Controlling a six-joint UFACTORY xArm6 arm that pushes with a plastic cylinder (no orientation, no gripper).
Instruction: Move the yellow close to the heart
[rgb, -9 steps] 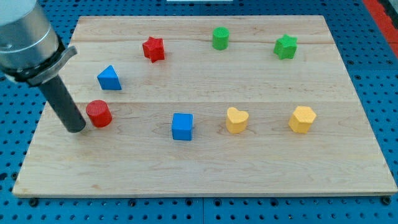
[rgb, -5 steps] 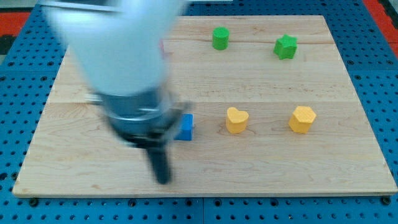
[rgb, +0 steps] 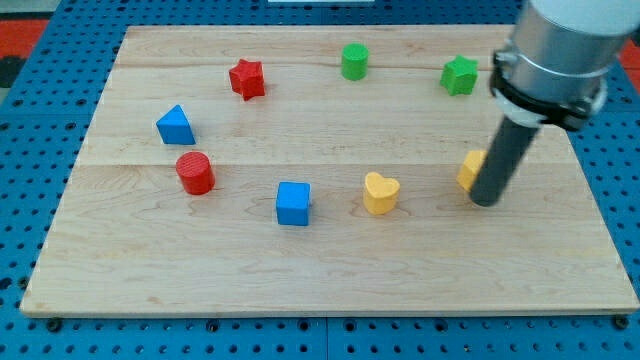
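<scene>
Since the earlier frames the arm has crossed from the view's left to the view's right, the red cylinder (rgb: 195, 172) has shifted slightly up and to the view's right of its former spot, and the yellow block (rgb: 471, 169) now sits a little farther up and left, partly hidden behind the rod. My tip (rgb: 485, 201) rests on the wooden surface (rgb: 320, 270) touching or just beside the yellow block's right side, at its lower edge; the rod covers most of that block, so its shape cannot be made out. The arm carries no gripper, only the rod, so nothing is grasped. The yellow heart (rgb: 380, 193) lies to the view's left of the yellow block, apart from it, with bare wood between the two. Left of the heart stands the blue cube (rgb: 293, 203). The blue triangular block (rgb: 175, 125) is near the surface's left edge, above the red cylinder. Along the view's top lie the red star (rgb: 246, 78), the green cylinder (rgb: 354, 61) and the green star (rgb: 460, 75), the last just beside the arm's grey body. A wide strip of bare wood runs along the view's bottom edge, and another lies between my tip and the right edge.
</scene>
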